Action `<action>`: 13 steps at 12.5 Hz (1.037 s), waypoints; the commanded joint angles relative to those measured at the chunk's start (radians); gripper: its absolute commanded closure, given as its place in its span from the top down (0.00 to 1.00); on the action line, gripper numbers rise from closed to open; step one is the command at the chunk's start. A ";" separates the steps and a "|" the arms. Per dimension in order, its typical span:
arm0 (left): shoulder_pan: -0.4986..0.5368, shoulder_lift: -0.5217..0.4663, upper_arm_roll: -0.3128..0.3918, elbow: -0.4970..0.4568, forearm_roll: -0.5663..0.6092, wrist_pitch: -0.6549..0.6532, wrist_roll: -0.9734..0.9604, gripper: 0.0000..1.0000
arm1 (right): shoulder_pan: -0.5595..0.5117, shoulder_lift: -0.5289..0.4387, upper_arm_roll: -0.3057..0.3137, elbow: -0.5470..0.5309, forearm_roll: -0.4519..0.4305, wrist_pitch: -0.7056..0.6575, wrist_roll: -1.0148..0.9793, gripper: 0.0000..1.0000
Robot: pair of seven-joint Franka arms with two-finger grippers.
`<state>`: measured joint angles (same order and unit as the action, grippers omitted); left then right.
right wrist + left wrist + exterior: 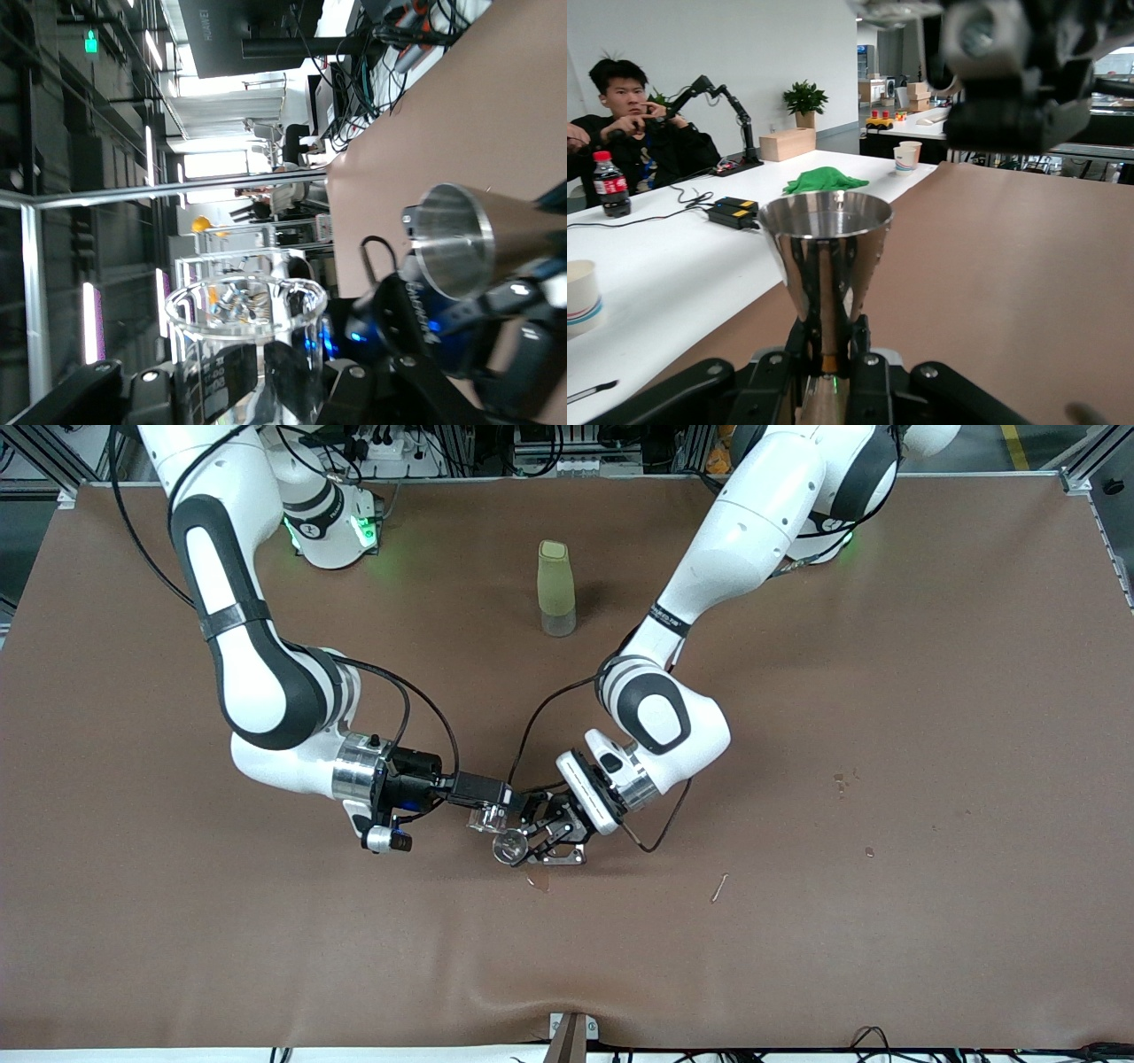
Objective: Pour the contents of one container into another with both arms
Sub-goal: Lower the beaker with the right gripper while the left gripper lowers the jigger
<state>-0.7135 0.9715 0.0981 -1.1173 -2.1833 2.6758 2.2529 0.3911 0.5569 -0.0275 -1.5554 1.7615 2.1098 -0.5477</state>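
Note:
My left gripper (535, 841) is shut on the narrow waist of a steel jigger (510, 846), which stands upright low over the middle of the table. The left wrist view shows the jigger's cone (826, 248) rising from my left gripper (828, 341), mouth up. My right gripper (485, 815) is shut on a clear marked beaker (487, 817) right beside the jigger. The beaker (244, 323) lies tipped on its side in my right gripper (279, 372), its rim toward the jigger (461, 239). I see no liquid in either vessel.
An olive-green tumbler (556, 589) stands upright on the brown table (886, 691), closer to the robots' bases than the grippers. A small wet spot (538, 881) lies just below the jigger. A thin scrap (719, 887) and a few stains (840, 782) lie toward the left arm's end.

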 commanded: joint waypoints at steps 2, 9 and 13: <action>0.095 -0.002 0.003 -0.015 -0.013 -0.136 0.020 0.00 | -0.040 0.012 0.001 0.017 -0.115 -0.001 -0.170 0.00; 0.360 -0.002 0.003 -0.208 0.071 -0.561 0.102 0.00 | -0.210 0.052 0.001 0.004 -0.385 -0.008 -0.579 0.00; 0.570 -0.005 0.002 -0.325 0.348 -0.848 0.120 0.00 | -0.323 0.115 0.001 0.012 -0.467 -0.007 -0.903 0.00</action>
<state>-0.2332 0.9921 0.1120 -1.3839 -1.9446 1.9438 2.3416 0.1235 0.6410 -0.0435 -1.5618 1.3391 2.1112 -1.3195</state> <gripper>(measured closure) 0.793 0.881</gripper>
